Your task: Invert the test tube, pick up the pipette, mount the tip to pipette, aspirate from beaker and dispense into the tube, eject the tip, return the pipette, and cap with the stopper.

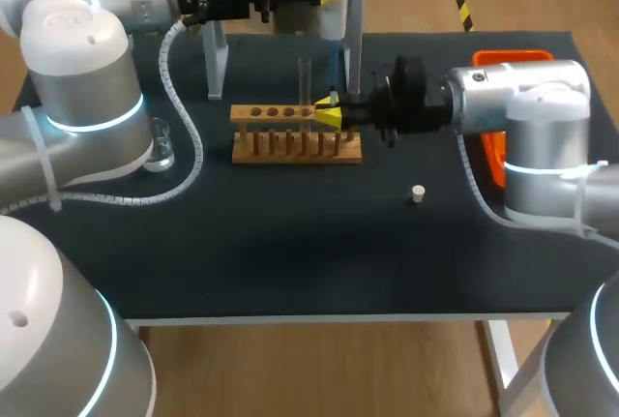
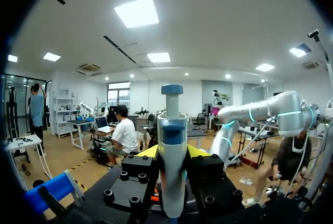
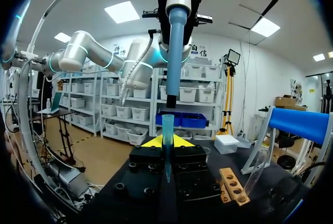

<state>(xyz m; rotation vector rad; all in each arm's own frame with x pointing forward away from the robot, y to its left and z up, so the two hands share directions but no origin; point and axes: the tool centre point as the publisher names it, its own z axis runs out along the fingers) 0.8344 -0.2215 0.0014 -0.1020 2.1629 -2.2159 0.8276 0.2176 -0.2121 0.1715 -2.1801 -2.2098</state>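
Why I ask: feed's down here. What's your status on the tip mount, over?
Left gripper shut on pipette. Right gripper shut on tip, upright under the pipette nose, not yet mounted. Gap between them clear.

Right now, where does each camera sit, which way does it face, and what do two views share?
Head: above and behind, looking down on the table; left arm and right arm show.
Left wrist: looks out over the room; left end effector grips the pipette.
Right wrist: looks across the table; right end effector holds the pipette tip.
Shared: both wrist views show the pipette.
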